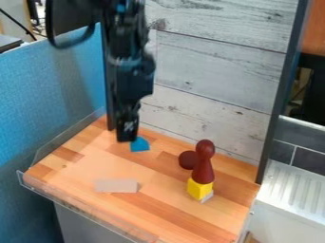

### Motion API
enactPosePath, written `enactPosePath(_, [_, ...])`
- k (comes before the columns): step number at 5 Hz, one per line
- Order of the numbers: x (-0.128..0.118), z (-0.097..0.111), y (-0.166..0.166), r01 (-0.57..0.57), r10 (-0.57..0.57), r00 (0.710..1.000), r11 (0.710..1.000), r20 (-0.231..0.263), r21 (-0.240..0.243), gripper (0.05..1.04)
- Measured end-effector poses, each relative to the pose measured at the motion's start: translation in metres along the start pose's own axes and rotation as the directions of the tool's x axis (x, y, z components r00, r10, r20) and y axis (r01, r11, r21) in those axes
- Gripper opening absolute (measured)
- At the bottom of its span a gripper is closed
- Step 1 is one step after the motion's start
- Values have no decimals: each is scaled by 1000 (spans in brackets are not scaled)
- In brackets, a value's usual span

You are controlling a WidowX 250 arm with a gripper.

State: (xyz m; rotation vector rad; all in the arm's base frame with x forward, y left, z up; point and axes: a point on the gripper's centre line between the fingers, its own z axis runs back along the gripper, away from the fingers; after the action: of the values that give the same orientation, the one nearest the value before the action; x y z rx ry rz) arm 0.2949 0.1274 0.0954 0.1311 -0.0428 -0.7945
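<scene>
Presently, the black gripper (128,137) hangs low over the far left part of the wooden table (158,209), as the camera sees it, and it points downward. Its arm (130,71) comes from the upper edge of the view. It is not possible to tell if this gripper is released, clenched or grasping something. The nearest thing to its tip is a small blue piece (139,144), with one side curved, which is immediately to the right of the tip; if the two touch each other, I cannot say.

Farther to the right of the gripper, and somewhat nearer to the camera, there is a round dark red piece (188,160). Just beside it is a taller dark red piece (202,168), which has a rounded head and becomes wider to the bottom. This taller piece is upright on a yellow block (200,189), and a small part of a grey piece (207,196) shows at the low right side of that block. From the gripper toward the camera, well apart from it, a pale rectangular block (116,185) lies flat.

Behind the gripper, to the right, rises a wall of whitish boards (215,66), and to its left is a blue partition (51,95).
</scene>
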Motion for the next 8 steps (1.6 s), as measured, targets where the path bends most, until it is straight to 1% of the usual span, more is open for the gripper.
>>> enactPosePath(1, [1, -38, 16, -37, 38, 999, 998, -13, 41, 1000])
enactPosePath(2, [2, -54, 27, -43, 42, 999, 998, 19, 47, 1000])
enactPosePath(3, [4, -70, 48, -70, 71, 996, 997, 45, -26, 1000])
enactPosePath(4, [17, -84, 70, -46, 54, 996, 994, 76, -101, 1000])
enactPosePath(5, [28, -100, 93, -61, 73, 994, 989, 80, -135, 1000])
enactPosePath(6, [33, -120, 105, -77, 90, 994, 982, 67, -175, 1000])
enactPosePath(7, [36, -129, 115, -84, 93, 994, 986, 58, -143, 1000])
enactPosePath(8, [47, -128, 122, -77, 80, 996, 995, 50, -67, 1000])
